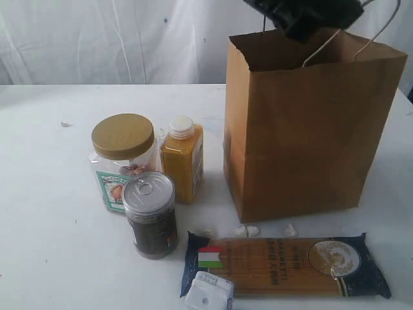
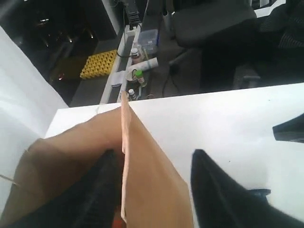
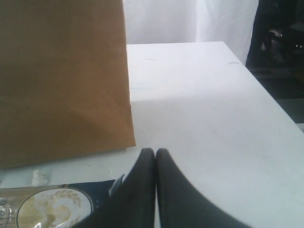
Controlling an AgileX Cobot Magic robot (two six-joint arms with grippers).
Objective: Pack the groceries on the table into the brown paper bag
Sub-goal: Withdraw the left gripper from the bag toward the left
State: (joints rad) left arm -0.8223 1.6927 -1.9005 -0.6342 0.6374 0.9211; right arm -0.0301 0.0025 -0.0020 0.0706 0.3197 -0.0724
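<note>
Clear jar (image 1: 122, 137): it is standing on the left half of the white table (image 1: 45, 245), and the pull-tab can (image 1: 150, 216) just in front is covering the lower right of its teal label.
Yellow bottle (image 1: 182, 161): it is standing just beside the jar, between it and the bag, and its label print is too blurred to read.
Small white box (image 1: 208, 294): it is lying at the near edge, partly cut off by the frame and overlapping the packet's left end.
Spaghetti packet (image 1: 290, 261): it is lying flat and lengthwise in front of the bag.
Brown paper bag (image 1: 303, 129): it is standing upright and open on the right half, its walls are hiding whatever is inside, and its twine handles (image 1: 381, 29) are rising past the frame's top.
Left gripper (image 1: 303, 16): it is hanging over the bag's mouth, mostly cut off in the exterior view. In the left wrist view (image 2: 154, 153) its fingers (image 2: 95, 190) are up in the air above the bag, pointing nearly level, with the jaws standing apart and clamping nothing.
Right gripper (image 3: 155, 152): it is not appearing in the exterior view. In the right wrist view it is hovering low over the table beside the packet's end, with the jaws pressing together and holding nothing.
</note>
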